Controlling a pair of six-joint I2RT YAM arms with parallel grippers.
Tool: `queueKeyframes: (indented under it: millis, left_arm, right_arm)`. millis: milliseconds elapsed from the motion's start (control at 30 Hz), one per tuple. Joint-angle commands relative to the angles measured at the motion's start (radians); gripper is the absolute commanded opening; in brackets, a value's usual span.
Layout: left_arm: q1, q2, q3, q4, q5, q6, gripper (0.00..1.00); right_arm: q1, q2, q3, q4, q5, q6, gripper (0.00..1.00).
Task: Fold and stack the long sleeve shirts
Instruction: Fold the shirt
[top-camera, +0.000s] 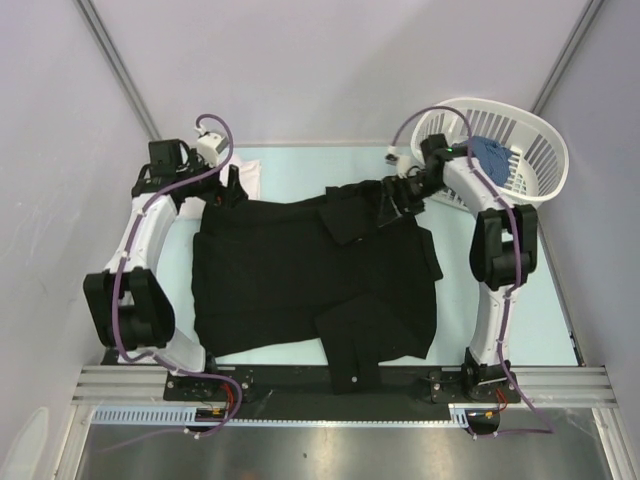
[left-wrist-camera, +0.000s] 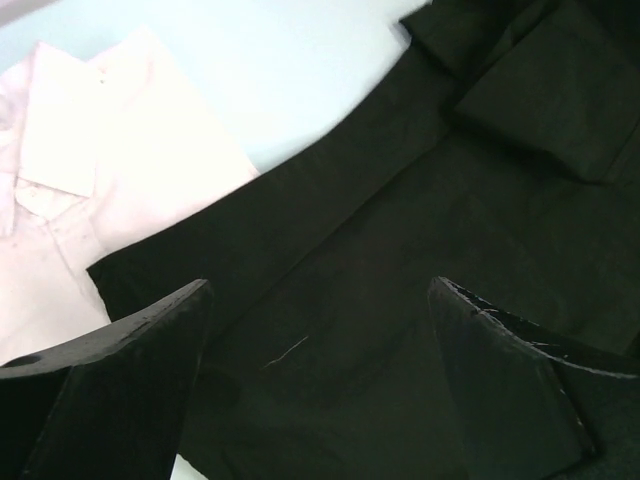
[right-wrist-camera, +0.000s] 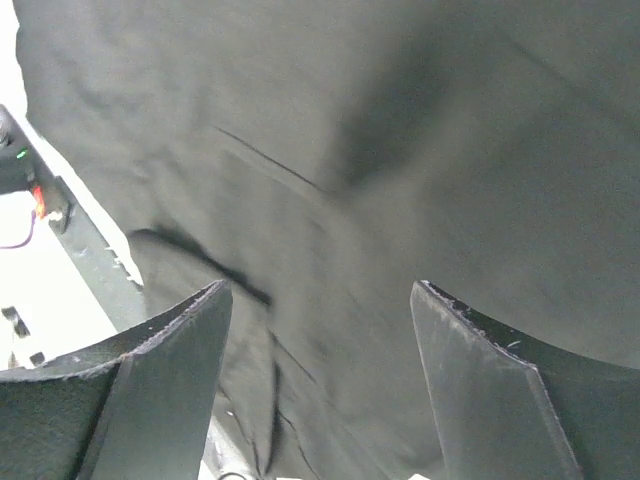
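Closest in each wrist view are the spread fingers: the left claw (left-wrist-camera: 320, 290) and the right claw (right-wrist-camera: 320, 290) both hover open over the black shirt (top-camera: 300, 270), pinching nothing. That shirt lies flat across the middle of the worktop (top-camera: 300, 160), with one sleeve (top-camera: 350, 370) hanging over the near edge. The white shirt (top-camera: 250, 172) waits at the far-left corner. Folding the black shirt looks to be in hand; next, the trailing sleeve probably needs gripping and drawing inward.

Pale blue table (top-camera: 300, 165): black shirt (top-camera: 290, 280) spread flat, white shirt (top-camera: 248, 177) peeking past its far-left corner, basket (top-camera: 530, 150) far-right.
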Motion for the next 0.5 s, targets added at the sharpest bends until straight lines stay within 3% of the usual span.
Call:
queueKeyframes:
  millis: [0, 133, 300, 467]
  left_arm:
    - [-0.003, 0.122, 0.132, -0.133, 0.059, 0.150, 0.93]
    - [-0.009, 0.189, 0.206, -0.183, 0.047, 0.194, 0.90]
    - [-0.015, 0.206, 0.205, -0.194, 0.044, 0.215, 0.90]
    - [-0.018, 0.186, 0.180, -0.209, 0.057, 0.255, 0.91]
  right_arm:
    - [-0.048, -0.076, -0.115, 0.154, 0.040, -0.004, 0.77]
    - [-0.047, -0.032, -0.109, 0.282, 0.028, 0.060, 0.76]
    - [-0.016, 0.085, 0.035, 0.359, 0.026, 0.133, 0.78]
    - [0.001, 0.192, 0.214, 0.390, 0.041, 0.072, 0.83]
